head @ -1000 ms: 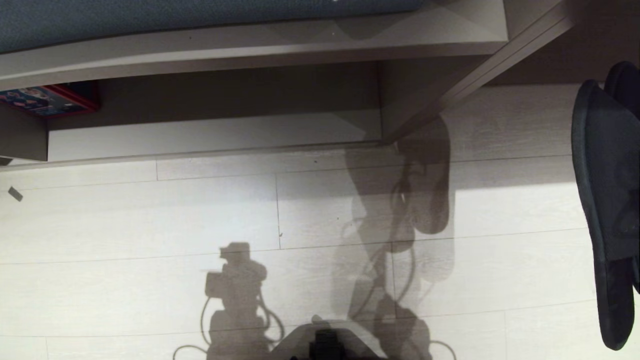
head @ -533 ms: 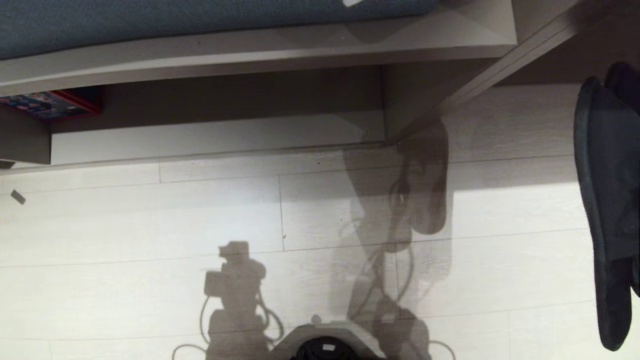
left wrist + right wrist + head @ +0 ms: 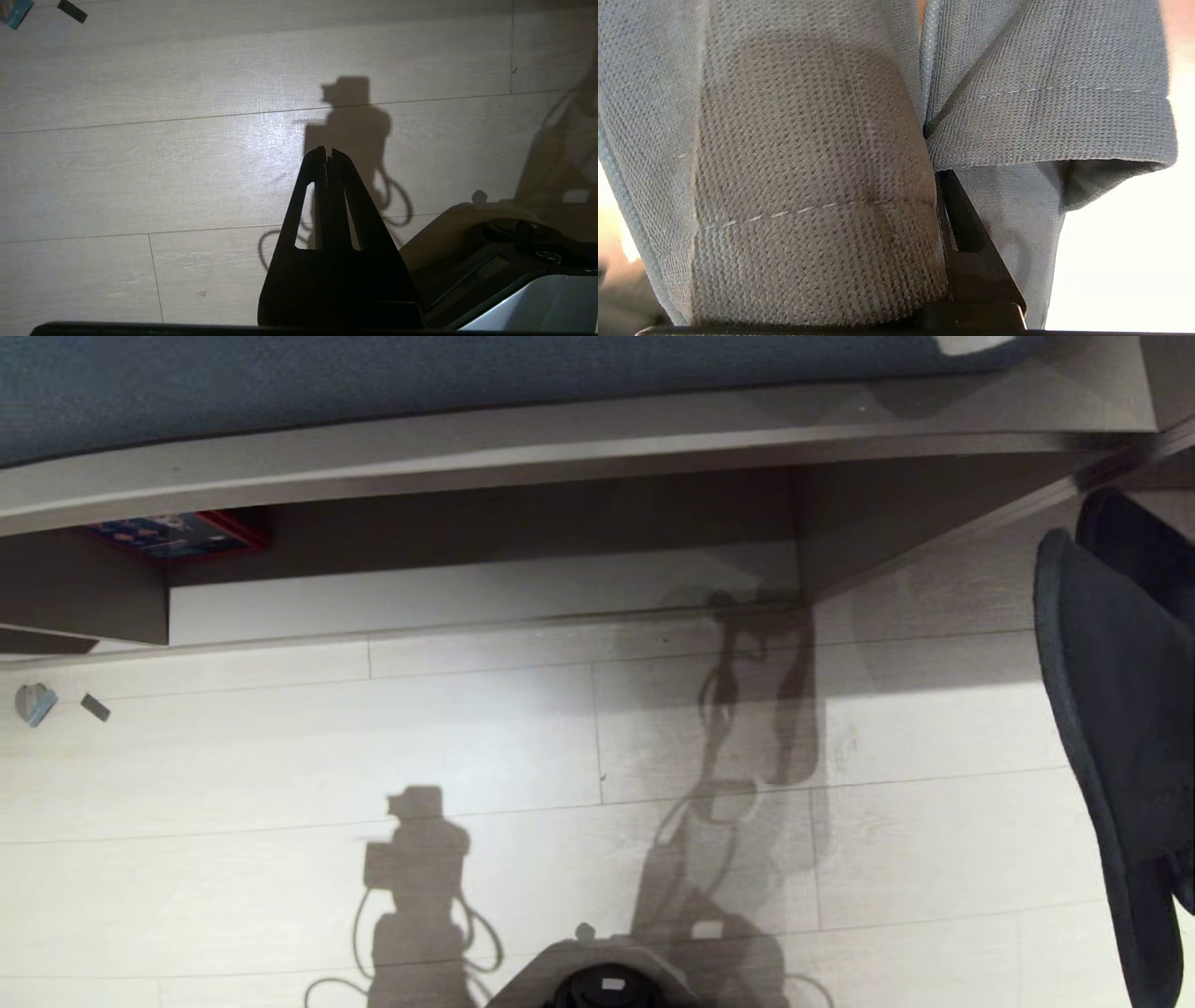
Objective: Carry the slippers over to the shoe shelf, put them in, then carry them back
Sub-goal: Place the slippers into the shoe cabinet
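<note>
Head view shows the slippers point(image 3: 1116, 728) hanging at 3 o'clock, clamped in the right gripper point(image 3: 934, 154). Shelf point(image 3: 485, 588) edge runs at 12, bare floor point(image 3: 280, 821) below. Left gripper point(image 3: 328, 156) is closed, empty.

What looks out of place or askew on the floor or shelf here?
Two small scraps lie loose on the floor at far left, in front of the shoe shelf. The slippers hang on edge, clamped in the right gripper. Nothing spilled or damaged.
</note>
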You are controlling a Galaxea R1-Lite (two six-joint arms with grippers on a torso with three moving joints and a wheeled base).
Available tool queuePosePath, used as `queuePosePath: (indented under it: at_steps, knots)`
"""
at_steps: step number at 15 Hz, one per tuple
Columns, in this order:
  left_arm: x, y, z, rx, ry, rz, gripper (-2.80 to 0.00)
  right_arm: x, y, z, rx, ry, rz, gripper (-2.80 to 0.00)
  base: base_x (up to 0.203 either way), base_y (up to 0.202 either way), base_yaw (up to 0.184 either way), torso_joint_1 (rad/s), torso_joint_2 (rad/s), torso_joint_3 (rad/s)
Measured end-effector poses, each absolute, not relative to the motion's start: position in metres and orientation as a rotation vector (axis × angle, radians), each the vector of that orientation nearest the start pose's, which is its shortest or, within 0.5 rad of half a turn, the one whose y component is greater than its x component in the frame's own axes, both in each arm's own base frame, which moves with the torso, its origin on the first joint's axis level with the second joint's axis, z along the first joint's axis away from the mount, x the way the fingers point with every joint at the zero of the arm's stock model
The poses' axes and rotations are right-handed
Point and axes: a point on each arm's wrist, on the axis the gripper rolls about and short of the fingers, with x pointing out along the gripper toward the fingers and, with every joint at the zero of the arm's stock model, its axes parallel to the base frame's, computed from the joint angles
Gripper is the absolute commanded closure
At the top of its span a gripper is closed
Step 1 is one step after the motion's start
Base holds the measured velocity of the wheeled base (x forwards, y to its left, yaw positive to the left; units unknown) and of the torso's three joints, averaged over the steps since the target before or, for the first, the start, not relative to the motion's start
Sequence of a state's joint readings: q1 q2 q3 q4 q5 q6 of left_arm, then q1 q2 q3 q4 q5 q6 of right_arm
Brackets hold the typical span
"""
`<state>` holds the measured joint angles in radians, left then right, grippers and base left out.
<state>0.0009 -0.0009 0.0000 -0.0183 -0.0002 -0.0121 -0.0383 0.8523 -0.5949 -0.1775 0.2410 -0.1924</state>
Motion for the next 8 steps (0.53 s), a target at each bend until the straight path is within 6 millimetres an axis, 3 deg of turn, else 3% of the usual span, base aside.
queuePosePath:
  at_steps: [8]
  knots:
    - [-0.0229,-0.0001,0.0774,-0.011,-0.02,-0.001,0.0,0.0968,0.0069,0.2389,-0.203,0.126,0.326,0.0,0.0,0.195,-0.003,0.002,0.0,0.003]
